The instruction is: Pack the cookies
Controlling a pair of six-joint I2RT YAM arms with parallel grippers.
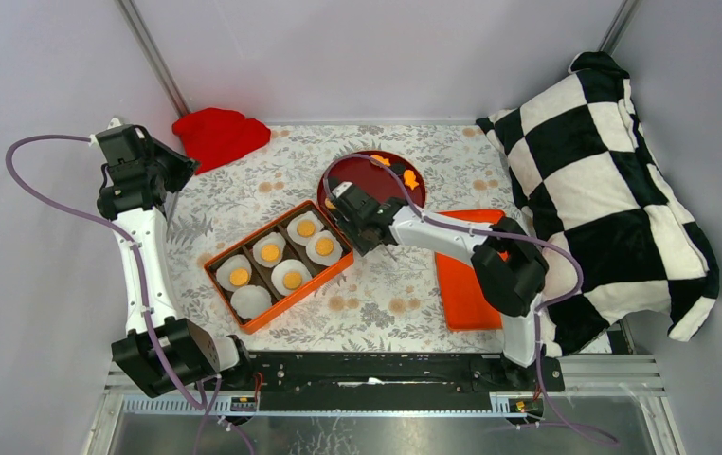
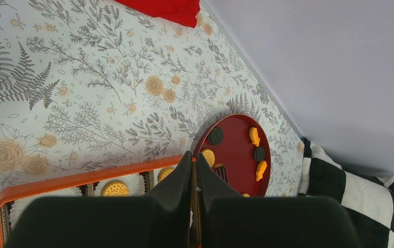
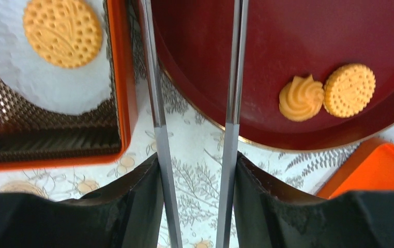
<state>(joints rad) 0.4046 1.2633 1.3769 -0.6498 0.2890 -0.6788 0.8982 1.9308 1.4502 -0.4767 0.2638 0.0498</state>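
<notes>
Right wrist: right tool parted over red plate edge.

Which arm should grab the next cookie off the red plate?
Right. The right gripper, open, hangs over the red plate's rim near the cookies; the left gripper is shut, far aside.

Orange-yellow cookies, dark-red plate, seemingly black discs

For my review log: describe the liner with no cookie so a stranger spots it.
Start at the orange box left of the red plate. Of its six white liners, the empty liner lies at the corner nearest the arm bases, the only one without a cookie.
</notes>
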